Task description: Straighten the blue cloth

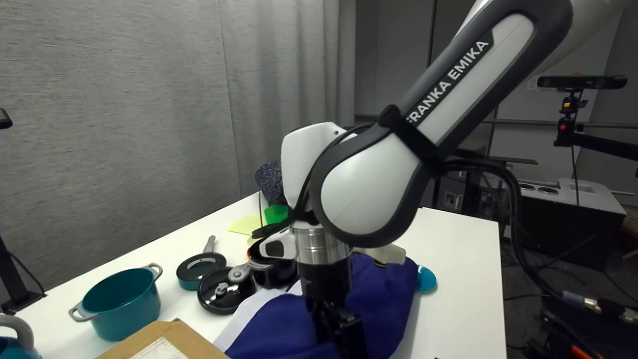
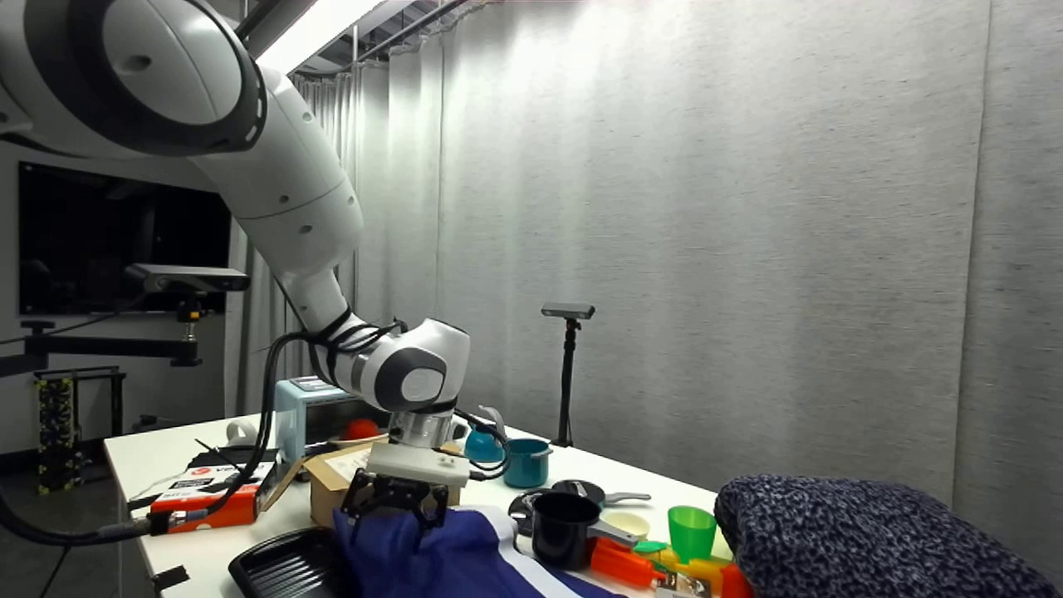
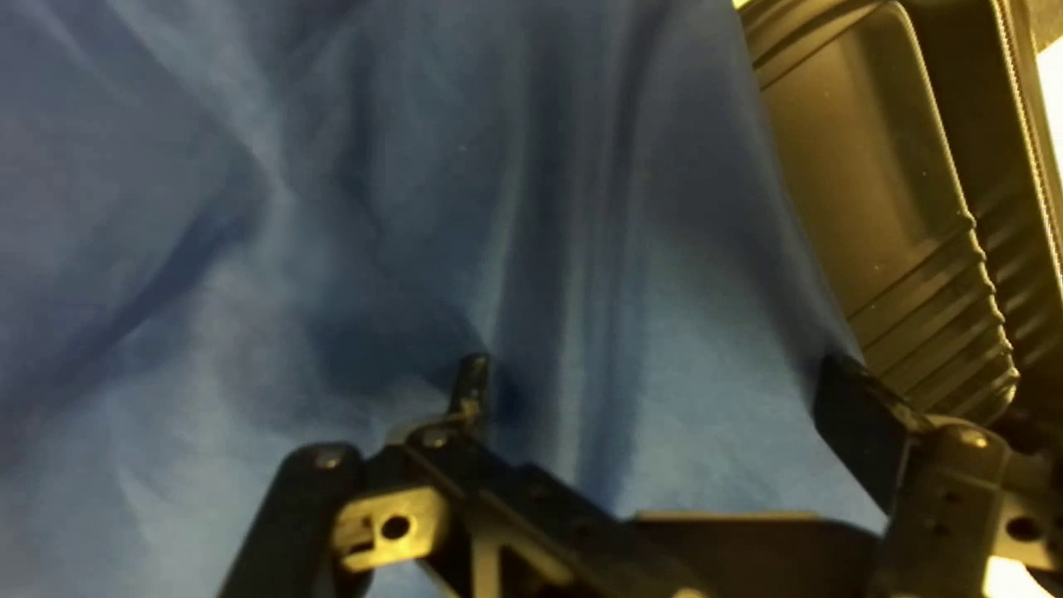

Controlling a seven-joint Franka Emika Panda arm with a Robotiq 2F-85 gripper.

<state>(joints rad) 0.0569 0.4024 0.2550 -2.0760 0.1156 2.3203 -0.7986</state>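
Hanging behind everything, the grey curtain is the biggest thing I see from my place, with soft folds from top to bottom. Before it stretches the white tabletop, and above this the robot arm, white with dark parts, bends downward.

Just under the end of the arm is the blue cloth — it lies on the tabletop with many wrinkles, and a white strip follows one edge. Next in size comes the dark fuzzy mound, in front of the curtain, then the cardboard box, near the cloth. The cloth hides a part of the ridged black tray; if it lies over the rim or only beside it, I cannot tell.

The pincer is over the cloth and spread wide — its two fingers stand well apart, and folds of the fabric run between them. One finger is at the margin of the cloth, next to the tray. Whether the tips press the fabric is not clear to me.

Beside the box stands the teal pot. The black pot is close to the white strip, and the black lid lies near it. Smallest, the green cup stands upright between the black pot and the mound.
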